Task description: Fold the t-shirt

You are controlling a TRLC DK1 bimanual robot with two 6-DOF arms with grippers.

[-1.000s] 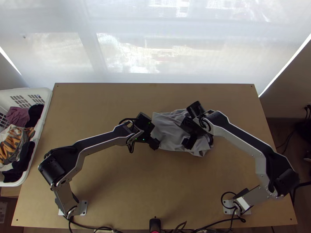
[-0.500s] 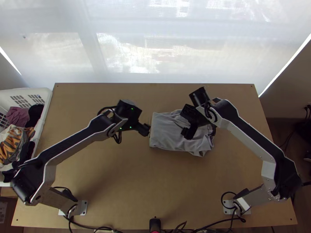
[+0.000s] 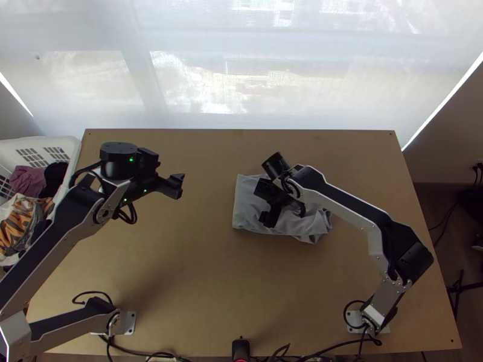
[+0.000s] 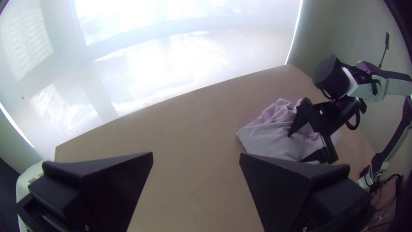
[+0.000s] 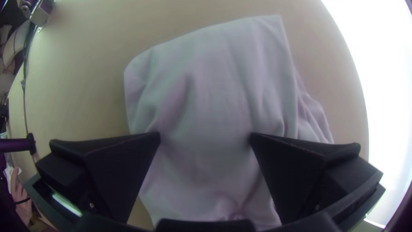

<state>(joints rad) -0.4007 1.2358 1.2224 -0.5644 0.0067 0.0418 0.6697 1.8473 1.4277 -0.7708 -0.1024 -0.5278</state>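
The light grey t-shirt (image 3: pixel 250 199) lies as a small folded bundle right of the table's middle, flatter at its left end and rumpled at its right. My left gripper (image 3: pixel 175 184) is well to the left of it, above bare table. In the left wrist view my left gripper (image 4: pixel 196 159) stands open, nothing between its fingers. My right gripper (image 3: pixel 268 220) is over the shirt's middle. In the right wrist view my right gripper (image 5: pixel 205 136) is open wide, with the cloth (image 5: pixel 214 94) spread below and between its fingers; I cannot tell whether they touch it.
A white basket (image 3: pixel 71 158) with several clothes stands at the table's left side, close to the left arm. The wooden table (image 3: pixel 199 271) is bare in front of the shirt. A person's hand (image 5: pixel 22 193) shows at the edge of the right wrist view.
My left gripper has moved away from the shirt's left end, far to the left. My right gripper has shifted a little left over the cloth. The shirt has hardly moved.
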